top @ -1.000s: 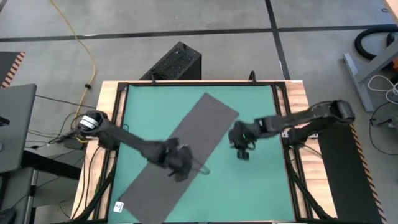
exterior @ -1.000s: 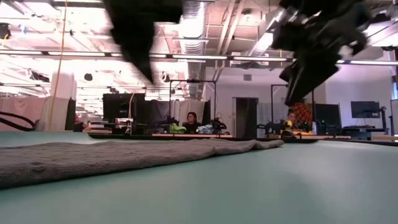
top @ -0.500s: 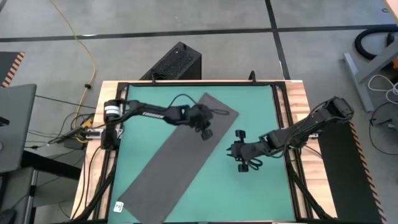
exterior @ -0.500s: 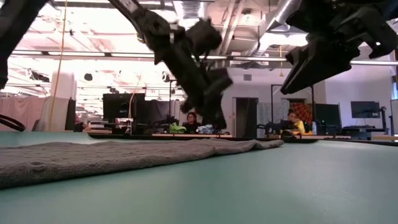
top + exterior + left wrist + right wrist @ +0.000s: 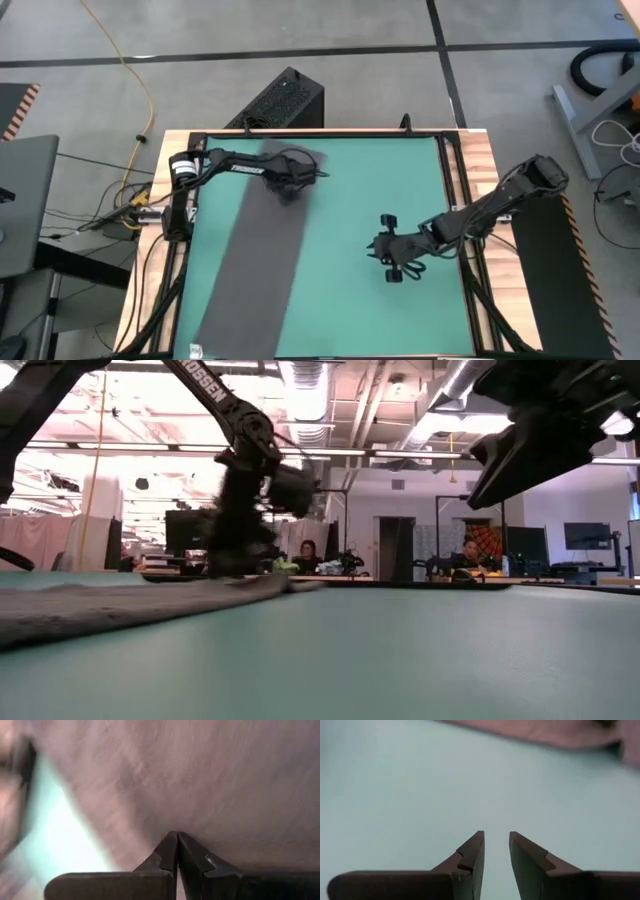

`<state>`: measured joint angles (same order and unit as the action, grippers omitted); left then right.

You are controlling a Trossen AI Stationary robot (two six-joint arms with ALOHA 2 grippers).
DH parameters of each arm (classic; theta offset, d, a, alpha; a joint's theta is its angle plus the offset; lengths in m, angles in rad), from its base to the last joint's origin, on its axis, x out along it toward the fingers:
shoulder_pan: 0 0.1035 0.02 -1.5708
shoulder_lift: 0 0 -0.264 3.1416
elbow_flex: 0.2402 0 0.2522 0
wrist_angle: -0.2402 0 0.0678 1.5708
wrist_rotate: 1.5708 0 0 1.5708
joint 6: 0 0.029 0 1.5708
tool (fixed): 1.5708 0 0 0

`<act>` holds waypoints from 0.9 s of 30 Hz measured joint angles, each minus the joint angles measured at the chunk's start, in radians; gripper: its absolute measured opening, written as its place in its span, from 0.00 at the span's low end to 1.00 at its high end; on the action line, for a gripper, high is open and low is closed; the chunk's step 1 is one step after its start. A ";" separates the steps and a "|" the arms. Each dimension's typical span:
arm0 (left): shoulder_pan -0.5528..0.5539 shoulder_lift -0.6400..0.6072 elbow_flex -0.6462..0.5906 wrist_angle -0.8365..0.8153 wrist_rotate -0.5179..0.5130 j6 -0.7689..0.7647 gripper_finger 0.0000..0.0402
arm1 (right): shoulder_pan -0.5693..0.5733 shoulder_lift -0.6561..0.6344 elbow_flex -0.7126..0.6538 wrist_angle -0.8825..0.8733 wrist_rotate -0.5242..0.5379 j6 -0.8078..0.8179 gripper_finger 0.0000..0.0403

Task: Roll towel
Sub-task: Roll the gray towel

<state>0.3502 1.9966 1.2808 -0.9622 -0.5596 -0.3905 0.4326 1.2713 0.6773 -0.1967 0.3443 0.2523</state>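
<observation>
The towel (image 5: pixel 255 255) lies flat on the mat (image 5: pixel 380 180) in the left half of the counter (image 5: pixel 478 150), running from the far edge to the near edge. The left tool (image 5: pixel 290 185) sits at its far end. The right tool (image 5: pixel 385 250) hangs over bare mat, well apart to the right.

Bare green mat (image 5: pixel 370 190) lies open between towel (image 5: pixel 250 265) and right hand (image 5: pixel 388 250).

Two slim dark arms, white lettering.
</observation>
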 joint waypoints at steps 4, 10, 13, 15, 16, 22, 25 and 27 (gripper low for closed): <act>0.083 -0.016 -0.001 -0.350 -0.072 -0.184 0.00 | 0.041 0.000 0.000 0.012 0.003 0.036 0.29; 0.153 -0.092 -0.014 -0.417 -0.109 -0.225 0.00 | 0.095 0.000 0.000 0.032 0.039 0.094 0.29; 0.138 -0.195 -0.014 -0.301 -0.055 -0.087 0.00 | 0.118 0.015 0.000 0.041 0.062 0.116 0.29; 0.099 -0.281 -0.014 -0.240 0.073 0.002 0.00 | 0.135 0.041 0.000 0.063 0.065 0.118 0.29; 0.070 -0.326 -0.020 -0.209 0.165 0.030 0.00 | 0.140 0.059 0.000 0.088 0.065 0.117 0.29; -0.244 -0.533 -0.139 -0.059 0.432 -0.041 0.00 | 0.150 0.214 0.000 0.285 0.032 0.117 0.29; -0.440 -0.582 -0.226 -0.021 0.473 -0.154 0.00 | 0.150 0.298 0.000 0.460 -0.001 0.117 0.29; -0.563 -0.598 -0.284 0.031 0.476 -0.239 0.00 | 0.147 0.353 0.002 0.609 -0.001 0.114 0.29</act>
<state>-0.2130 1.3989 0.9968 -0.9316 -0.0832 -0.6296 0.5794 1.6240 0.6789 0.4118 0.3431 0.3667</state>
